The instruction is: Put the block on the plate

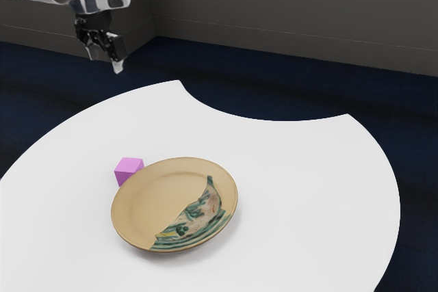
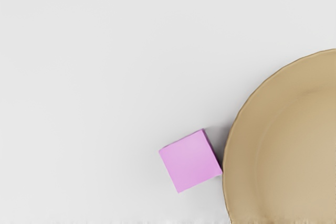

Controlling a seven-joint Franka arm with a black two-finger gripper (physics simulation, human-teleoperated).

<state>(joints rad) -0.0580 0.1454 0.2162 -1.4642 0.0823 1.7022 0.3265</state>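
One pink block [image 1: 129,171] sits on the white tabletop [image 1: 308,189], left of centre in the exterior view, by the upper-left rim of the plate [image 1: 154,196]; the claw [image 1: 105,59] hangs open at upper left. For a clean grasp, it should square up to two opposite faces, fingers clear of the rim, then drop straight. The block's top looks square, showing no clear long axis, one corner pointing plateward.
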